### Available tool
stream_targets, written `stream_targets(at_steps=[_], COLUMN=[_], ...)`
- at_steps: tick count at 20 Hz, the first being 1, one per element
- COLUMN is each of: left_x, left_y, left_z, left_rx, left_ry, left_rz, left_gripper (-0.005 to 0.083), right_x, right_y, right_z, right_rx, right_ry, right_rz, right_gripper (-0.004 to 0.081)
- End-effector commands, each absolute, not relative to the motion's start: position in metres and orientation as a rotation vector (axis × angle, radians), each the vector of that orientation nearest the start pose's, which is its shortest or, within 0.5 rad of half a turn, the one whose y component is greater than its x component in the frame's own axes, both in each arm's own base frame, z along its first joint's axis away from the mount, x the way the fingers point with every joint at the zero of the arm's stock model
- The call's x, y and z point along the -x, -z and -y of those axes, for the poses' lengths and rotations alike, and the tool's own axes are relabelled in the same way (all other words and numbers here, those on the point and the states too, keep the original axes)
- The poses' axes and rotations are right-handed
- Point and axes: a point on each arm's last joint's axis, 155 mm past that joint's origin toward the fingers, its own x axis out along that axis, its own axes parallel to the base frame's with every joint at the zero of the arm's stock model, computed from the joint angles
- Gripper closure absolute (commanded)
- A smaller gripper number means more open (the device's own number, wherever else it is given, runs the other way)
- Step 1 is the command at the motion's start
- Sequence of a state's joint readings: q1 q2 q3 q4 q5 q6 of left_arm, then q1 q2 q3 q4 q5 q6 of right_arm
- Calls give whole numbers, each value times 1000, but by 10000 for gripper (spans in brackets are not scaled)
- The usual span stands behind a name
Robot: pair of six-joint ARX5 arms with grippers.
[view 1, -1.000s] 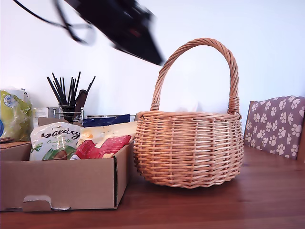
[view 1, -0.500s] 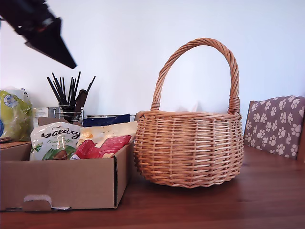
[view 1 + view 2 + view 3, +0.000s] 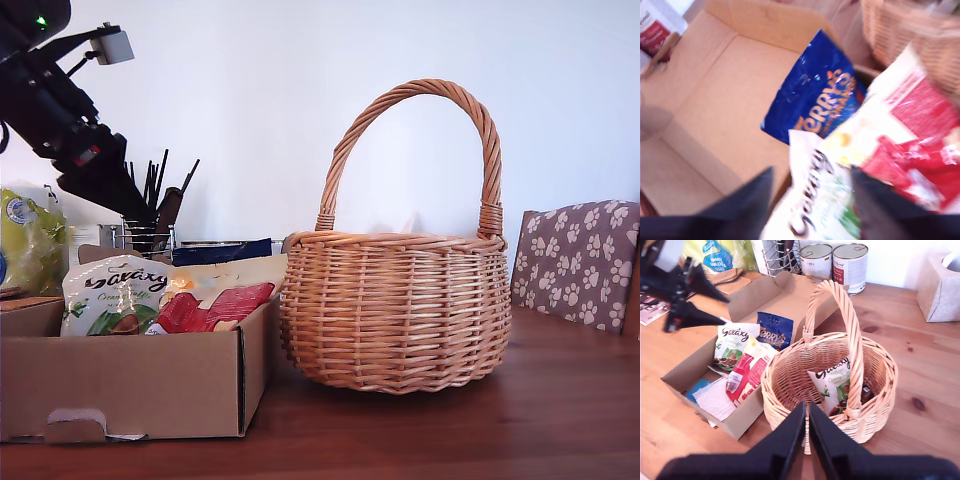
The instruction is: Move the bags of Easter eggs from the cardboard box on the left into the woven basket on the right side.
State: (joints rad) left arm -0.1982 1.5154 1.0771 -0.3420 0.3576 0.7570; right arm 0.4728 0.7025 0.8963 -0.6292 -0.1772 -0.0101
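— On the wooden table (image 3: 560, 420), what is listed?

— Item one: a cardboard box (image 3: 130, 385), set at the exterior view's left, touching or just beside a woven basket (image 3: 395, 310) at the centre. Three bags are recorded inside the box: a white-green bag (image 3: 115, 295), a cream-yellow and red bag (image 3: 215, 305) leaning beside it, and a dark blue bag (image 3: 774, 330) behind them toward the back wall. White papers (image 3: 715, 397) are seen lying flat on the box floor in the second wrist view. Item two: a further white-green bag (image 3: 832, 385), entered as already lying inside the basket, under the arched handle (image 3: 420, 95).

— And the grippers?

— My first gripper (image 3: 810, 205) is held above the box, its two dark fingers (image 3: 747, 200) spread apart with the white-green bag showing between them; nothing is pinched. In the exterior view it is placed at the upper left, over the box's rear. My second gripper (image 3: 806, 432) is held above the basket's near rim, its fingertips pressed together with only a thin slit left, nothing between them.

— Background entries?

— A wire holder of black sticks (image 3: 148, 205), a yellow-green bag (image 3: 28, 240), two tins (image 3: 835, 262), and a paw-print cushion (image 3: 580, 260) at the exterior view's right.
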Motion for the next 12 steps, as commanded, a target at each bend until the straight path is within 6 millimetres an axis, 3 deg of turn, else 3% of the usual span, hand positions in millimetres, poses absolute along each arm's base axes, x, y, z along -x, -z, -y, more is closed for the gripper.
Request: stream_targets(at_steps=[1,7,12], left_x=[-407,-402,-378], left_y=[-130,-71,-50], left_z=[143,129,122], left_rx=[-639,-611,-585], left_ry=[801,835,861], left_rz=[-577,-750,-883], left_gripper=[151,153,166], right_x=[-223,-218,-216], right_y=[-283,-279,-275], right_z=[-158,-161,-161], right_rx=[81,78,81], right_ry=[-681,-709,-708], right_rz=[-409,-431,-449], right_gripper=[783,783,783])
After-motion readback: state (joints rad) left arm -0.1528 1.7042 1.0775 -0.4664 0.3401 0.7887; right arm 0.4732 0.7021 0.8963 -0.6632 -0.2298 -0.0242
